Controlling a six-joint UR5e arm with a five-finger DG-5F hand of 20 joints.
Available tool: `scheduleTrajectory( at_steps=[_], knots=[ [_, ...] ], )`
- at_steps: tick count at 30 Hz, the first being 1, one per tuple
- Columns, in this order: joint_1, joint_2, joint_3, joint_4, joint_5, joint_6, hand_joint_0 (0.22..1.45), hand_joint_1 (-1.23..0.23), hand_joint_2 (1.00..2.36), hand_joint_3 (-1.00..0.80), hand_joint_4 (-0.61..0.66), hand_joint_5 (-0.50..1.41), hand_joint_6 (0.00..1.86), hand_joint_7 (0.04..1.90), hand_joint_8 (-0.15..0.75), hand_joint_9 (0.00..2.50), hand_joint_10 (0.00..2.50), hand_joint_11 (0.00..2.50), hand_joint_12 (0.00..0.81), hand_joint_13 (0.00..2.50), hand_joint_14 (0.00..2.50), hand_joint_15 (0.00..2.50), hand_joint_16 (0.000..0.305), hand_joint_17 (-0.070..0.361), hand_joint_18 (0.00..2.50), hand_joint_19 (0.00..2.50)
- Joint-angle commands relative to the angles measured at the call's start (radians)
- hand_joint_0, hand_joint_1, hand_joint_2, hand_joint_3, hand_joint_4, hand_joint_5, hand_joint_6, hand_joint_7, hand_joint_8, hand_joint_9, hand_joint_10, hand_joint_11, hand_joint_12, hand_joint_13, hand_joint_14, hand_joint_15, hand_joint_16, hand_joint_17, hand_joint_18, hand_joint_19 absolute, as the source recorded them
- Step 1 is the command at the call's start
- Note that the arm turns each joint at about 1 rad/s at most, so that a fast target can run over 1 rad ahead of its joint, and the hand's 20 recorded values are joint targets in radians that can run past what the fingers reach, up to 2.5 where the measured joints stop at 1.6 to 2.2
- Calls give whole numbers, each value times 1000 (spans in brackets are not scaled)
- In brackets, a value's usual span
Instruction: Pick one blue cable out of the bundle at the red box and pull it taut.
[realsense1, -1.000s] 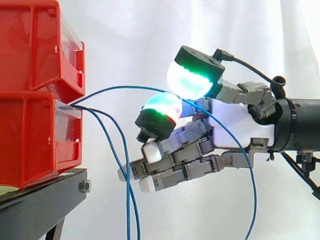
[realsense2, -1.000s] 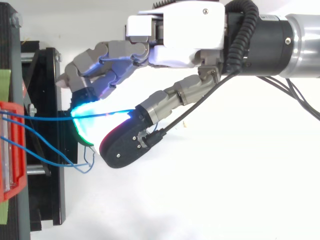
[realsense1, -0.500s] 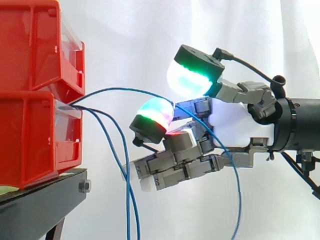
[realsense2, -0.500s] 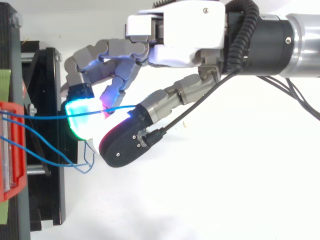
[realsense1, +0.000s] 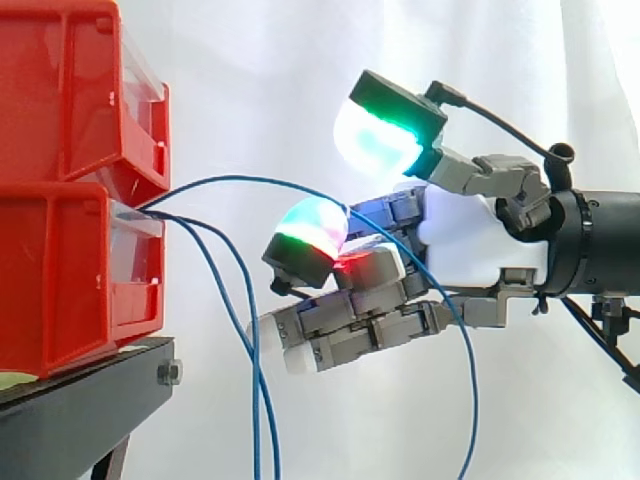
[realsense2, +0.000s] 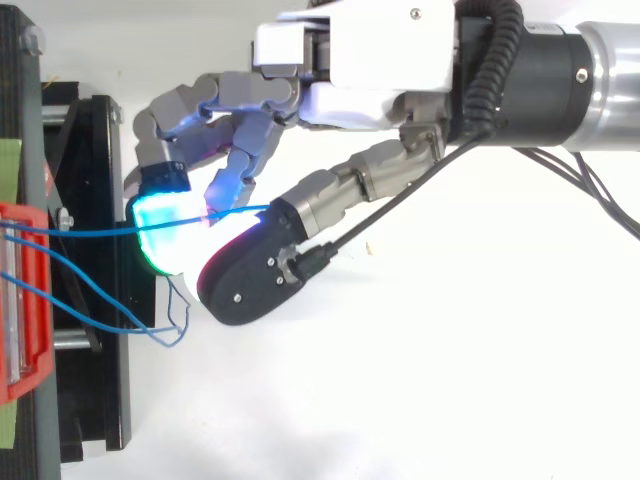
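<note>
Nearest the side camera, two spare blue cables (realsense1: 258, 440) leave the clear-fronted mouth of the lower red bin (realsense1: 60, 280) and hang slack past the edge of the black stand (realsense1: 80, 400); from above, they loop out over the stand to the view's lower left. Level with them is the hand's (realsense1: 470, 250) thumb pad (realsense1: 385, 128), glowing green and cyan. It is lifted above the other fingers and stands clear of them in the side view, while in the top view its black back (realsense2: 250, 280) lies just beside the picked line. Next comes the blue cable (realsense1: 250, 180) itself. It leaves the same bin mouth, rises in a shallow arc and passes over a cyan-green finger pad (realsense1: 310, 235). There, a curled fingertip glowing red (realsense1: 365, 265) closes against it, so the cable is caught between the two. The remaining fingers are curled together beneath. Beyond this pinch, the cable drops across the front of the fingers in a long loose loop to the lower edge; it is not drawn straight on either side. Behind the fingers lies the white palm, with the arm entering from the right. The upper red bin (realsense1: 60, 90) sits stacked on the lower at far left. The white curtain (realsense1: 250, 80) closes the background.
</note>
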Motion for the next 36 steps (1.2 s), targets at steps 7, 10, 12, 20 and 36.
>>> scheduleTrajectory(
  at_steps=[7,10,12,20,36],
  knots=[
    [-3,0,0,0,1,-23,601,-604,1014,-315,313,-21,502,1306,301,1057,17,1119,340,444,10,252,48,107,300,303],
    [-3,0,1,0,1,-27,599,-603,1015,-288,349,-18,502,1308,300,1048,18,1075,340,438,10,252,48,107,298,299],
    [-3,0,6,0,1,-29,602,-608,1015,-267,362,-16,502,1300,303,1055,18,1021,339,436,10,252,48,107,296,302],
    [-3,8,9,0,1,-38,603,-630,1017,-208,277,-13,501,1412,326,1009,17,1027,352,431,11,248,49,111,309,291],
    [-7,37,9,-32,3,-92,555,-716,1011,-341,232,-47,621,1148,325,883,14,847,356,358,8,214,49,111,271,296]
  ],
)
